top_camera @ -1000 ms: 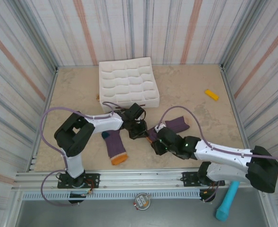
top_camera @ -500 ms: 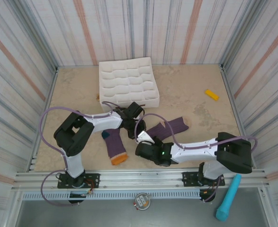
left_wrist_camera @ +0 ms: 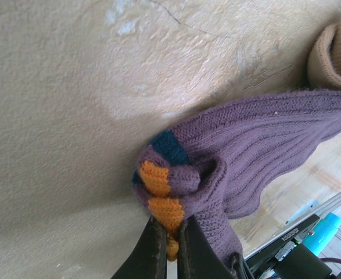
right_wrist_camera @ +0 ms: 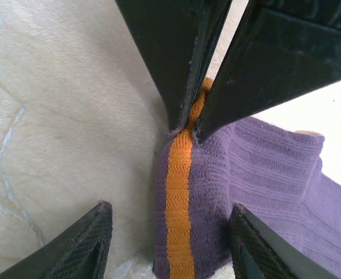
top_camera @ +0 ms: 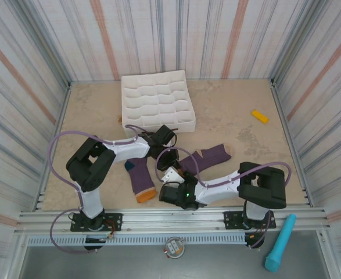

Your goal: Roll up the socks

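Table [top_camera: 268, 147]: beige, walled on three sides. Tray [top_camera: 127, 116]: white, compartmented, far left of centre. Right arm [top_camera: 222, 185] and left arm [top_camera: 121, 150]: both reach to the near middle. Socks, two, purple: first sock [top_camera: 140, 177] flat at near left, orange toe nearest; second sock [top_camera: 212, 155] just right of it, cuff to the far right, toe end bunched up. Left gripper [left_wrist_camera: 168, 225]: clamped tight on that bunched toe. Right gripper [right_wrist_camera: 173, 232]: jaws apart, astride the bunched toe, gripping nothing. Block [top_camera: 259, 116]: yellow, far right. Risk: the pinch takes only a thin toe edge; should the right jaws close off-centre or tug, the knit may slip free and the fold fall open. Change: a second ago the right gripper sat over about the same spot; it has mainly turned. Left pinch and first sock unchanged.
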